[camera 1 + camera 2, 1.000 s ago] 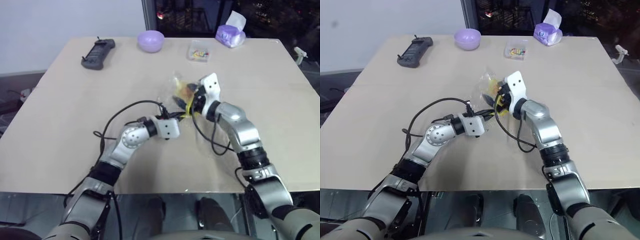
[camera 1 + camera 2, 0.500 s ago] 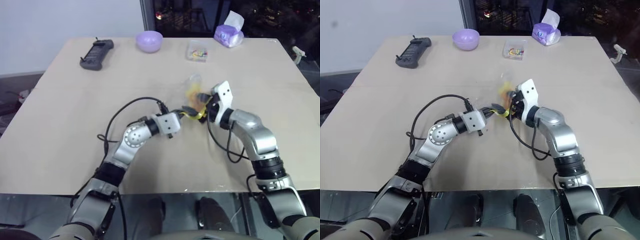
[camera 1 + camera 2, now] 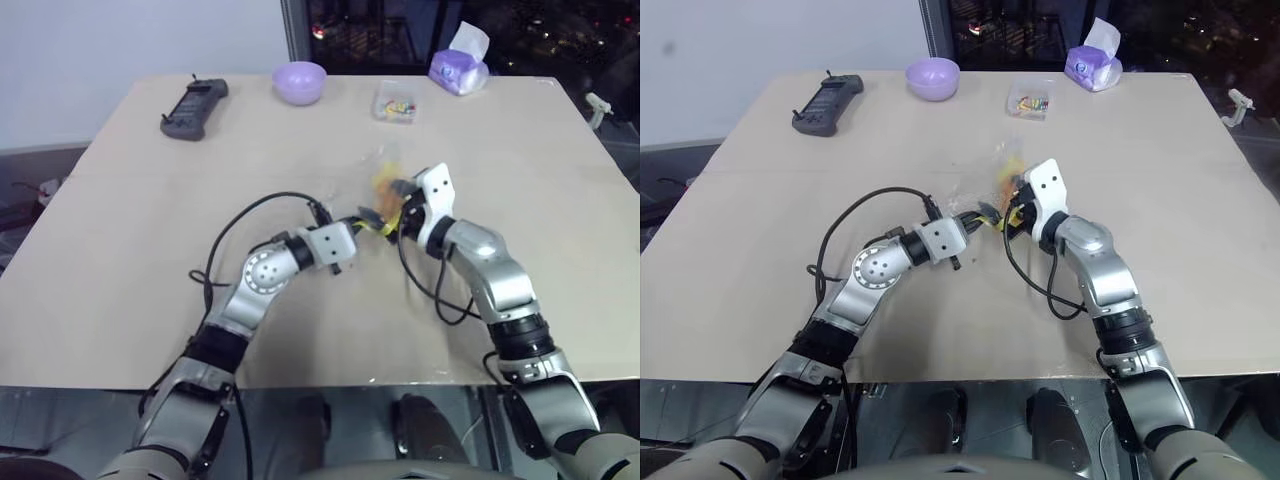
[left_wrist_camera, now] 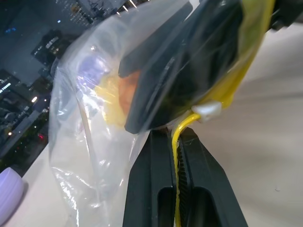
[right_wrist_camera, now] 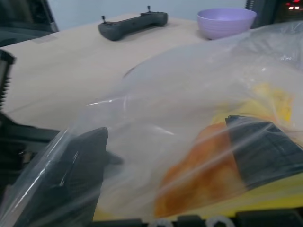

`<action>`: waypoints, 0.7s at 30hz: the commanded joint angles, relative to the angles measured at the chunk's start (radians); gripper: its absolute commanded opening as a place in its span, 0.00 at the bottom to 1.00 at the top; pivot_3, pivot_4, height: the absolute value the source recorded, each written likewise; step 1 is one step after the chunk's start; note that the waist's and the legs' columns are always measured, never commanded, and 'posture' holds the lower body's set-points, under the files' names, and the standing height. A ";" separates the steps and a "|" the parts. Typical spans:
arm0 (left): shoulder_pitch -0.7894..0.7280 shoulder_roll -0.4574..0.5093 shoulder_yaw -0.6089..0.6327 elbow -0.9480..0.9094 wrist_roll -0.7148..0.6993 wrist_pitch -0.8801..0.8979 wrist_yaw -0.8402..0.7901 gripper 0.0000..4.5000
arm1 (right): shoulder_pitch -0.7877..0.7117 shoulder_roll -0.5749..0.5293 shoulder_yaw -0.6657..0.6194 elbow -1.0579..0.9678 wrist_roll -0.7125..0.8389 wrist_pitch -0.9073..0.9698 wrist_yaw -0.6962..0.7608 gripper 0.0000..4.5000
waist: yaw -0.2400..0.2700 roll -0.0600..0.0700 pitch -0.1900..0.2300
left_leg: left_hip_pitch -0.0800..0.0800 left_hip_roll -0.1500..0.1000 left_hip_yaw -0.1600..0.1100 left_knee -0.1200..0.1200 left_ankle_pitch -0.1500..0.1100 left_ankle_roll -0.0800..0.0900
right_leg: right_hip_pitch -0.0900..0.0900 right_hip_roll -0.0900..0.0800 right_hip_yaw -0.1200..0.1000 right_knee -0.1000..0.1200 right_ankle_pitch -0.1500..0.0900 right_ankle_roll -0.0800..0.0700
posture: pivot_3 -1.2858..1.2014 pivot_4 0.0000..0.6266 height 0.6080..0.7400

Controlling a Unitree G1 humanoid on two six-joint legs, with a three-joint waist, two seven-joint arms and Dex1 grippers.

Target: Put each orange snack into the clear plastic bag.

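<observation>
The clear plastic bag [image 3: 384,172] hangs crinkled just above the table's middle, between my two grippers. My left gripper [image 4: 173,135] is shut on the bag's yellow strip [image 4: 179,130]. My right gripper [image 5: 165,137] reaches into the bag's mouth from the other side. Its two black fingers stand wide apart under the film. An orange snack [image 5: 203,179] lies inside the bag between them, against one finger [image 5: 265,151] and apart from the other. In the left wrist view the orange snack [image 4: 129,92] shows through the plastic, partly hidden behind a right finger.
Along the far edge of the table [image 3: 120,250] stand a black controller [image 3: 194,107], a lilac bowl [image 3: 301,81], a small clear box of colourful bits [image 3: 396,103] and a purple tissue pack [image 3: 459,68]. Black cables [image 3: 245,215] loop beside both forearms.
The camera view has hardly shifted. Both grippers have stayed at the bag. The left wrist has rolled a little with the yellow strip still pinched.
</observation>
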 commanded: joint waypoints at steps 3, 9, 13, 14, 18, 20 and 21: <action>-0.014 -0.010 0.026 -0.067 -0.034 -0.022 0.005 0.00 | 0.007 0.019 0.025 -0.003 -0.005 -0.002 0.004 0.96 | 0.000 0.000 0.000 | 0.000 0.000 0.000 0.000 0.000 0.000 | 0.000 0.000 0.000 0.000 0.000 0.000 | 0.52 0.24 0.97; -0.011 -0.009 0.029 -0.070 -0.033 -0.020 0.002 0.00 | 0.008 0.024 0.029 -0.009 0.000 0.003 0.011 0.96 | 0.000 0.000 0.000 | 0.000 0.000 0.000 0.000 0.000 0.000 | 0.000 0.000 0.000 0.000 0.000 0.000 | 0.52 0.24 0.97; -0.012 -0.011 0.030 -0.069 -0.031 -0.019 -0.001 0.00 | 0.008 0.029 0.027 -0.009 0.006 0.001 0.016 0.78 | 0.000 0.000 0.000 | 0.000 0.000 0.000 0.000 0.000 0.000 | 0.000 0.000 0.000 0.000 0.000 0.000 | 0.52 0.24 0.97; -0.012 -0.011 0.031 -0.069 -0.031 -0.019 -0.002 0.00 | 0.007 0.029 0.028 -0.009 0.002 0.002 0.015 0.65 | 0.000 0.000 0.000 | 0.000 0.000 0.000 0.000 0.000 0.000 | 0.000 0.000 0.000 0.000 0.000 0.000 | 0.52 0.24 0.97; -0.011 -0.012 0.032 -0.068 -0.030 -0.019 -0.004 0.00 | 0.006 0.026 0.037 -0.011 -0.004 0.011 0.018 0.43 | 0.000 0.000 0.000 | 0.000 0.000 0.000 0.000 0.000 0.000 | 0.000 0.000 0.000 0.000 0.000 0.000 | 0.52 0.24 0.97; -0.010 -0.012 0.031 -0.069 -0.030 -0.019 -0.005 0.00 | 0.007 0.026 0.041 -0.013 -0.004 0.014 0.020 0.43 | 0.000 0.000 0.000 | 0.000 0.000 0.000 0.000 0.000 0.000 | 0.000 0.000 0.000 0.000 0.000 0.000 | 0.52 0.24 0.97; -0.010 -0.012 0.031 -0.069 -0.029 -0.019 -0.005 0.00 | 0.007 0.026 0.043 -0.014 -0.004 0.017 0.021 0.43 | 0.000 0.000 0.000 | 0.000 0.000 0.000 0.000 0.000 0.000 | 0.000 0.000 0.000 0.000 0.000 0.000 | 0.52 0.24 0.97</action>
